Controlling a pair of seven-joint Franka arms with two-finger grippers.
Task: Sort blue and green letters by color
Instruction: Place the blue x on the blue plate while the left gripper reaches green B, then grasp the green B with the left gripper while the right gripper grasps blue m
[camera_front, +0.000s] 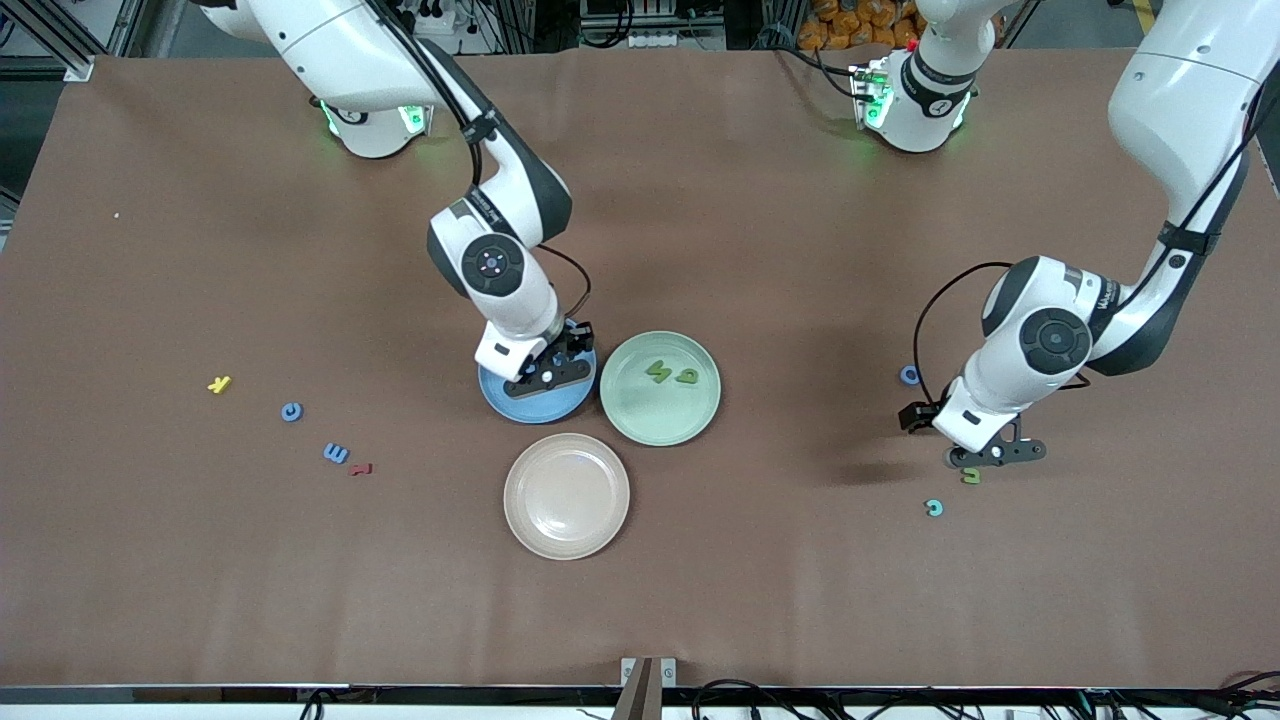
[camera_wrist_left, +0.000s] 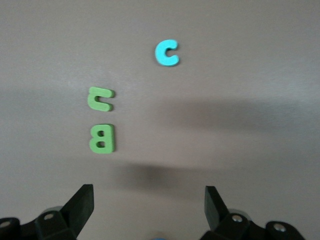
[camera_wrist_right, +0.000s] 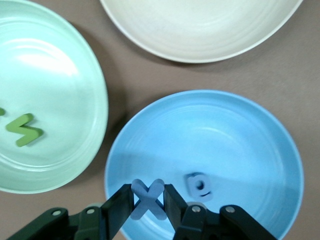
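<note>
At frame centre, the right end effector (camera_front: 548, 377) hangs over the blue plate (camera_front: 535, 405), beside the green plate (camera_front: 660, 388) holding two green letters (camera_front: 672, 374). At lower right, the left end effector (camera_front: 995, 455) hovers over a green letter (camera_front: 970, 477).

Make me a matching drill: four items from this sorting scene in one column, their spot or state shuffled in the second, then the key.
Column one:
1. blue X
2. green S
3. beige plate
4. left gripper

Column two:
A. holds no letters
B. open above the table, near the green B
C. pinched by the right gripper over the blue plate
D. lying in the green plate

Pairs: 1-C, 2-D, 3-A, 4-B
</note>
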